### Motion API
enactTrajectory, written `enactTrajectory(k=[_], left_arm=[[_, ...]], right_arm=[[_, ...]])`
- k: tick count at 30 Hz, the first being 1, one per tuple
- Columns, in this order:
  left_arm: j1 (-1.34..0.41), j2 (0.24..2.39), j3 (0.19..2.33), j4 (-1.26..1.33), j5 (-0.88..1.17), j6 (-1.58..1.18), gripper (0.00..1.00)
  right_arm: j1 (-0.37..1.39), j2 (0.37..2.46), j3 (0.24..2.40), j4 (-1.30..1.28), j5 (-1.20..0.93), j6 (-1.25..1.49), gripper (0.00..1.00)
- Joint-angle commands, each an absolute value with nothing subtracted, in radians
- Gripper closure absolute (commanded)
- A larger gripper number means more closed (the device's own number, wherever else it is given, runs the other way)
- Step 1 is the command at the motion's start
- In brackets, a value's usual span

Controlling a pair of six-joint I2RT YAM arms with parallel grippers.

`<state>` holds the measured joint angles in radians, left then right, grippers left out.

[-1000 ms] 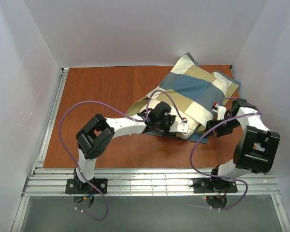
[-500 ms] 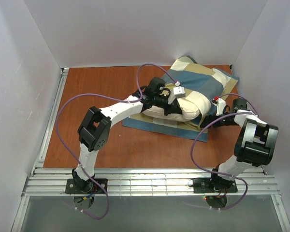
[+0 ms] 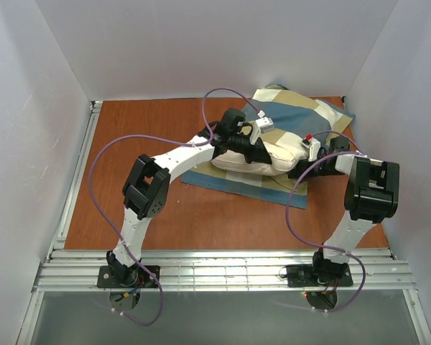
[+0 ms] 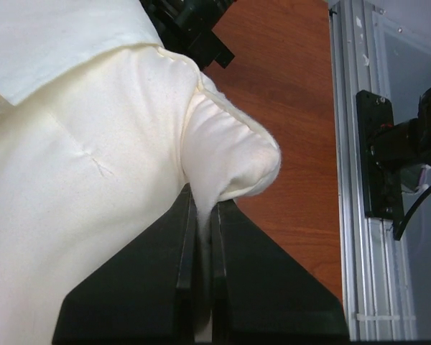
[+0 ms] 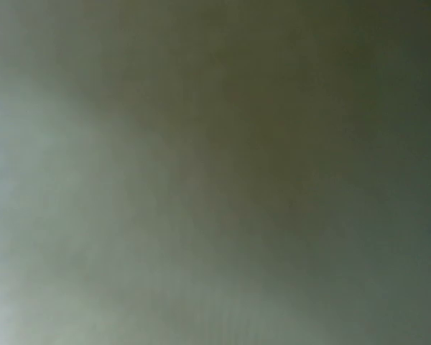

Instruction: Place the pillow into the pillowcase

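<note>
The left gripper pinches a corner of the pillow lying on the pillowcase; the right gripper hides its jaws.

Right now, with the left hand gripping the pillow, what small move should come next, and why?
Probably the left hand should ease the pillow a little toward the far right, where most of the pillowcase lies. That hand is shut on a pillow corner, and most of the pillow lies uncovered. The right hand sits at the pillow's right end; its grip cannot be seen.
</note>
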<state>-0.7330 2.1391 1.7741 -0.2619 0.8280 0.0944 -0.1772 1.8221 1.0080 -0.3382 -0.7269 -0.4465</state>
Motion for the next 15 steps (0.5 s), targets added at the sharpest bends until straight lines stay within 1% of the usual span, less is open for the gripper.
enactTrajectory(k=[1,2,3,4,5,6,9,10,11,13,14,15], left_arm=[[-0.716,2.117,1.822,-0.244,0.826,-0.027,1.00],[-0.715,2.114,1.822,-0.241,0.810,-0.046,1.00],[-0.712,2.114,1.824,-0.238,0.792,-0.082,1.00],[-0.712,2.112,1.822,-0.230,0.769,-0.100,1.00],[-0.712,2.112,1.819,-0.223,0.714,-0.119,1.00],[-0.712,2.117,1.819,-0.207,0.692,-0.164,1.00],[-0.719,2.155,1.835,-0.190,0.577,-0.242,1.00],[-0.724,2.167,1.847,-0.189,0.540,-0.303,1.00],[-0.732,2.187,1.847,-0.183,0.453,-0.331,1.00],[-0.730,2.201,1.842,-0.143,0.375,-0.424,1.00],[-0.729,2.209,1.853,-0.132,0.297,-0.440,1.00],[-0.729,2.227,1.864,-0.120,0.266,-0.448,1.00]], right_arm=[[-0.175,1.801,1.002,-0.328,-0.796,-0.356,0.99],[-0.173,1.767,0.973,-0.327,-0.816,-0.338,0.99],[-0.172,1.685,0.956,-0.330,-0.842,-0.324,0.99],[-0.163,1.639,0.944,-0.350,-0.906,-0.313,0.99],[-0.150,1.590,0.930,-0.400,-0.935,-0.301,0.99],[-0.132,1.497,0.931,-0.444,-0.978,-0.308,0.99],[-0.026,1.360,0.928,-0.593,-1.029,-0.325,0.99],[0.041,1.336,0.922,-0.623,-1.048,-0.327,0.99],[0.070,1.300,0.913,-0.690,-1.055,-0.343,0.99],[0.150,1.284,0.905,-0.786,-1.084,-0.391,0.99],[0.176,1.279,0.904,-0.828,-1.094,-0.415,0.99],[0.190,1.279,0.920,-0.897,-1.095,-0.440,0.99]])
